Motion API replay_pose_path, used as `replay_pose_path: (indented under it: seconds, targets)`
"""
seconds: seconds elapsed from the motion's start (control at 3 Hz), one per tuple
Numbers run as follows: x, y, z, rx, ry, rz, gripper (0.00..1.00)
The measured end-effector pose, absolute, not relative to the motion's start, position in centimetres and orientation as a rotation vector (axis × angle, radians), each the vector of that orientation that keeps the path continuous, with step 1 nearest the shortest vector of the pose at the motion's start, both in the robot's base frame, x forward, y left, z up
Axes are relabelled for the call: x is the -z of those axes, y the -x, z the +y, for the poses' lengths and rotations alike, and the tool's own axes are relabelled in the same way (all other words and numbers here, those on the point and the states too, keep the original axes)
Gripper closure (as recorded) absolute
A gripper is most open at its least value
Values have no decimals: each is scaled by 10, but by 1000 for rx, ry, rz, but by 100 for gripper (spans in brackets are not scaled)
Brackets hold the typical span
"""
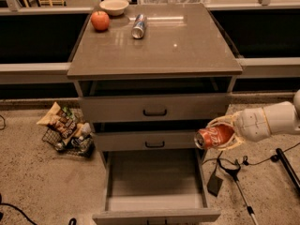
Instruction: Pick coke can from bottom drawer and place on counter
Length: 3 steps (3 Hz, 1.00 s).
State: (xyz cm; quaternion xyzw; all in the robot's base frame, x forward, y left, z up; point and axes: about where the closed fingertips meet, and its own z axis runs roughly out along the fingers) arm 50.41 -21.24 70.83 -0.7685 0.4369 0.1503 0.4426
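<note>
Where the arm comes in, at the right edge: a white arm (274, 120) reaches leftward toward the cabinet and ends in the gripper (219, 135).
Gripper: it hangs in the air just beside the cabinet's right side, level with the middle drawer (122, 141).
Jaws: the pale fingers (220, 121) curve over and under the coke can, pinching it between them.
Coke can (213, 138): red with white script, it is held on its side with a silver end facing left. It is outside the bottom drawer, above and to the right of that drawer's right wall, and well below the counter.
Bottom drawer (154, 182): pulled fully out, showing a plain grey inside.
Upper drawers: the top drawer (117, 109) and the middle drawer each carry a black handle.
Counter (178, 48): glossy grey-brown top, wider than the drawers.
On the counter, far left corner: a red apple (100, 20), a pale bowl (114, 6) behind it, and, nearer the middle, a silver-and-blue can (138, 26) lying on its side.
Floor, left of cabinet: a wire basket (65, 137) holding snack bags.
Floor, right of cabinet: black cables (232, 165) below the gripper.
</note>
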Motion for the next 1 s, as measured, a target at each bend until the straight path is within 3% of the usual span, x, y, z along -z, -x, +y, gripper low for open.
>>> replay_pose_path:
  seconds: [0.67, 1.0]
  targets:
    - [-817, -560, -215, -162, 1968, 939, 100]
    - [-817, -561, -214, -163, 1968, 937, 100]
